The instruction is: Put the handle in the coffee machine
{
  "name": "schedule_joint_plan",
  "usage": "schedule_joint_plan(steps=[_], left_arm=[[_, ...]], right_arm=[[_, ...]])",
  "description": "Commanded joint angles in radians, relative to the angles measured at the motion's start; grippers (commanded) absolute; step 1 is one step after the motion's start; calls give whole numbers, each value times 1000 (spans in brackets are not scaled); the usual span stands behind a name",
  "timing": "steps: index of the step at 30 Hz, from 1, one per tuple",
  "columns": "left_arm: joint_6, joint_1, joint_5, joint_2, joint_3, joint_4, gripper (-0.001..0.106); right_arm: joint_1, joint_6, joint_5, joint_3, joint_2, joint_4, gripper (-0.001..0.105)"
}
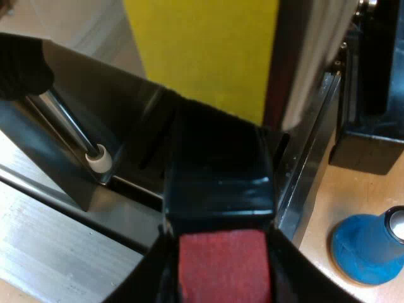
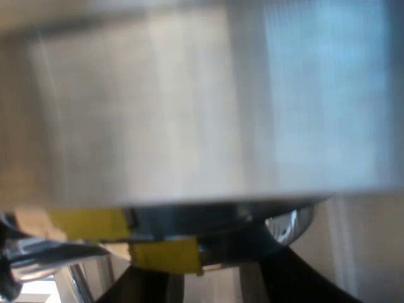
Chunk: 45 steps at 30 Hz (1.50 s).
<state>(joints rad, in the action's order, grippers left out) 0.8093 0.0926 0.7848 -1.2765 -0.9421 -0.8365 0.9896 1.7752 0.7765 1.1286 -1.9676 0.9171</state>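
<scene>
The holder's dark handle point(image 1: 218, 180) runs away from me toward the espresso machine's front point(image 1: 208, 50), under its yellow panel. Its red end point(image 1: 224, 268) sits between the black fingers of my left gripper point(image 1: 222, 252), which is shut on it. The holder's metal head is hidden behind the handle. My right gripper point(image 2: 221, 268) hangs close under a broad metal face of the machine point(image 2: 189, 107), its dark fingers point(image 2: 297, 278) apart with nothing between them. A rounded shiny metal part point(image 2: 287, 226) shows just beyond them.
The steam wand with a white tip point(image 1: 98, 156) hangs beside the handle, over the metal drip tray point(image 1: 57, 233). A blue tamper point(image 1: 369, 246) stands on the wooden surface next to a black block point(image 1: 366, 136). Yellow strips point(image 2: 167, 255) are stuck on the machine.
</scene>
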Motion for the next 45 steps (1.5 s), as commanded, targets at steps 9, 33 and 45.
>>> schedule_joint_plan(steps=[9,33,45], left_arm=[[21,-4,106,25,-39,80,0],[21,-4,106,25,-39,80,15],[21,-4,103,25,-39,78,105]], right_arm=[[-9,8,28,10,4,51,23],[-9,26,28,13,4,51,23],[-21,47,19,21,4,75,23]])
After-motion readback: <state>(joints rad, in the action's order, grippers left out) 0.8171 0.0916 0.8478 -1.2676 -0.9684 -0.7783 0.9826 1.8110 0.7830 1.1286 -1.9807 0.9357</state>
